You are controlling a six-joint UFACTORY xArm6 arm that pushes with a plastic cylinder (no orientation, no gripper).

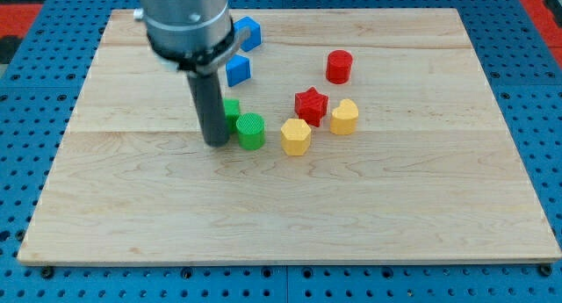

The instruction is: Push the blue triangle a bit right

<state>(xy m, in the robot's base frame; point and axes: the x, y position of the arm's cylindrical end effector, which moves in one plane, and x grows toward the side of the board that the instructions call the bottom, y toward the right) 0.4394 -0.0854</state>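
Two blue blocks lie near the view's top, partly behind the arm. The lower one (238,69) looks like the blue triangle; the upper one (249,32) looks like a cube. My tip (215,144) rests on the board below and slightly left of the blue triangle, well apart from it. The tip stands just left of a green cylinder (250,131), almost touching it. A second green block (231,109) is partly hidden behind the rod.
A red star (311,103) and a red cylinder (339,66) lie to the right of the blue triangle. One yellow block sits below the red star, another to its right. The wooden board (395,206) ends at a blue pegboard surround.
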